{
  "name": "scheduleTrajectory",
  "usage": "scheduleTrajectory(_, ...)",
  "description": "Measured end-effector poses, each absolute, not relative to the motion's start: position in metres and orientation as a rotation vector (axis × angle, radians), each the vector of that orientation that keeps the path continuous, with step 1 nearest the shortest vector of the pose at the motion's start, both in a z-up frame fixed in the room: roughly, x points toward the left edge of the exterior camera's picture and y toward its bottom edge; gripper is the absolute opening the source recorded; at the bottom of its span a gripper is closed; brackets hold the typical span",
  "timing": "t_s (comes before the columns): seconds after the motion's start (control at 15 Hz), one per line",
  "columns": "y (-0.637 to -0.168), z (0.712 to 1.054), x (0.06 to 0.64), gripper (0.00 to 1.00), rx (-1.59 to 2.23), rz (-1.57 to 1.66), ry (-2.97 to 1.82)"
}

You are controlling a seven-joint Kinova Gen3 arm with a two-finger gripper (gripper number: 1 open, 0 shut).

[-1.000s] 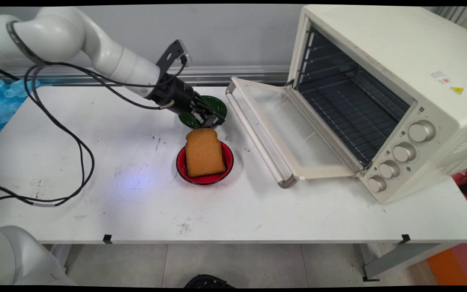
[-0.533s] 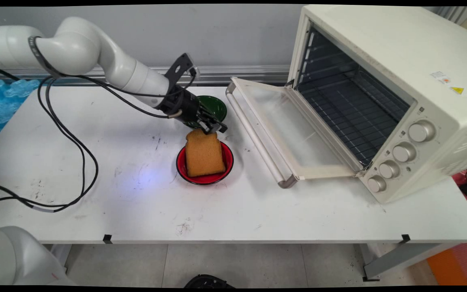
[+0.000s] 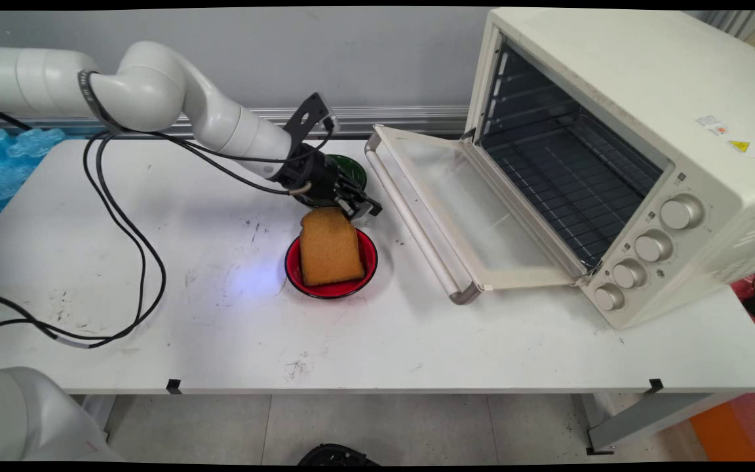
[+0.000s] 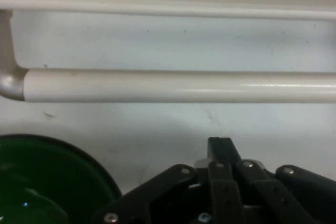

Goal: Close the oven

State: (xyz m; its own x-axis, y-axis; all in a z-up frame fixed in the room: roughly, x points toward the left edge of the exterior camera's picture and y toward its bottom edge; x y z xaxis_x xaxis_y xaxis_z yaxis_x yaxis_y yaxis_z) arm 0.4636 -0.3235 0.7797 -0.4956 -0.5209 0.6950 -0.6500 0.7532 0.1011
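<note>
Here, toast [image 3: 329, 246] fills the red bowl [image 3: 368, 256] — green bowl [image 4: 39, 182] bare.

Green bowl [image 3: 349, 172] mostly hidden behind the arm's wrist and pincer [image 3: 366, 208] in the main view; only its far right rim showing. In the hand view, same bowl [image 4: 47, 182] cut off by the left and bottom edges. Oven door handle [image 4: 178, 85] running out of the hand view at the right edge. Far edge of the red bowl [image 3: 368, 252] covered by the bread slice [image 3: 329, 246]. Oven [image 3: 620, 151] clipped at the main view's right, its far side out of sight. Labels beside the knobs [image 3: 653, 246] too small to read. Dark object [image 3: 337, 455] on the floor cut by the bottom edge, not identifiable.
</note>
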Motion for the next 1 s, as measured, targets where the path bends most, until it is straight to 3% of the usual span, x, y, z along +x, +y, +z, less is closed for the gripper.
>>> scheduleTrajectory(1.0,-0.335,0.798,0.442,0.0,0.734,0.272,-2.138)
